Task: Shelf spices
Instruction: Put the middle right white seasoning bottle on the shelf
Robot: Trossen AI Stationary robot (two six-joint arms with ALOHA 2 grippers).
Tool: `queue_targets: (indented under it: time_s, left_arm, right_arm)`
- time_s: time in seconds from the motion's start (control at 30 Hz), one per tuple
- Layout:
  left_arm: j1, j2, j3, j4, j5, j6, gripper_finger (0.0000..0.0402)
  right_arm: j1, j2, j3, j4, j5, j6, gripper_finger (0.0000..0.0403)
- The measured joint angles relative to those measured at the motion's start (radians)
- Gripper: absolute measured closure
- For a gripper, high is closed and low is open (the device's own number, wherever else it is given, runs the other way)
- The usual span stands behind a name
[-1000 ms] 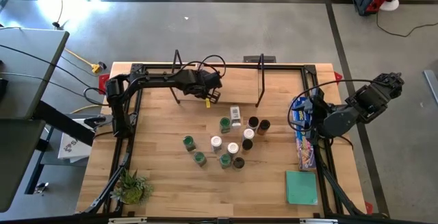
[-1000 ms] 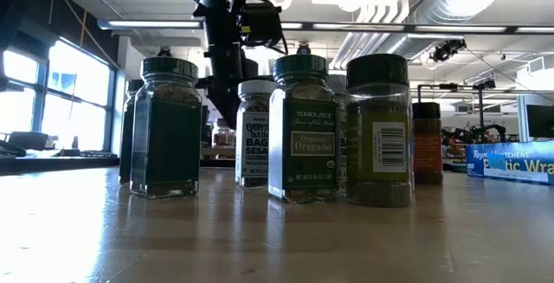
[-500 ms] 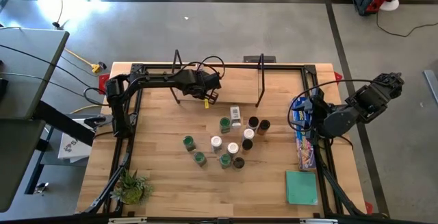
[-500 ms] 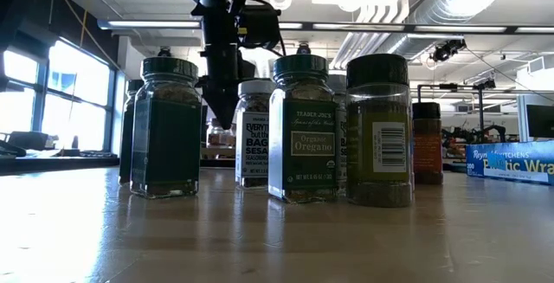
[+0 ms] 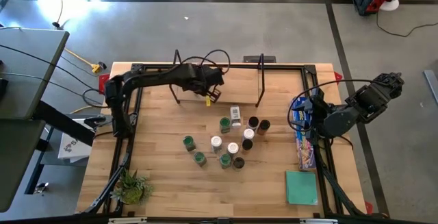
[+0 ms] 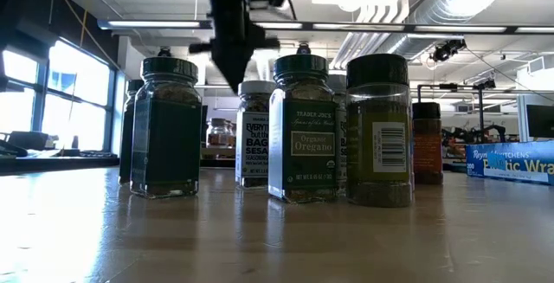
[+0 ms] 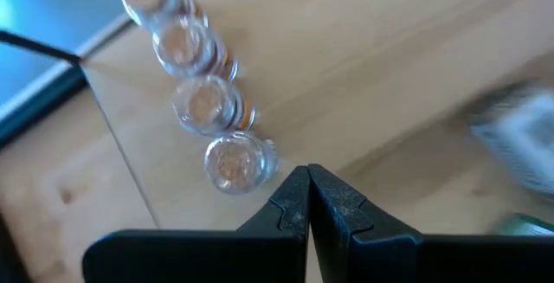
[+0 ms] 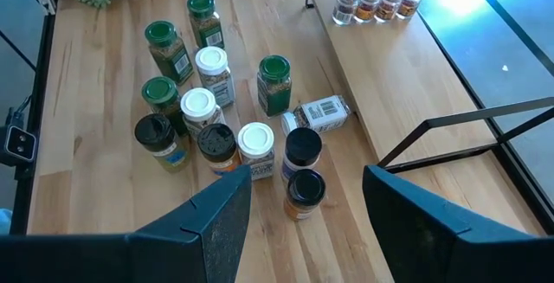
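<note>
From above, the left gripper (image 5: 213,95) hung over the shelf (image 5: 236,80), fingers shut on nothing. The right gripper (image 5: 309,114) waited at the worktop's (image 5: 157,176) right edge.

At worktop level, the spices (image 6: 299,127) looked like hard glass jars, light but smooth, best pinched around the body just under the cap.

The left wrist view showed four clear-topped jars (image 7: 229,162) in a row on the shelf board.

The right wrist view showed its own fingers spread wide, with twelve jars (image 8: 212,75) clustered on the worktop, one lying flat.
</note>
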Motion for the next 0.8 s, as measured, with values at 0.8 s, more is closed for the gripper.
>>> queue_targets:
  time_s: [0.8]
  left_arm:
    - [-0.524,-0.244,0.047,-0.234,-0.168,-0.361,0.0401]
  right_arm:
    - [-0.441,0.280,0.000,0.355,-0.539,-0.581,0.0185]
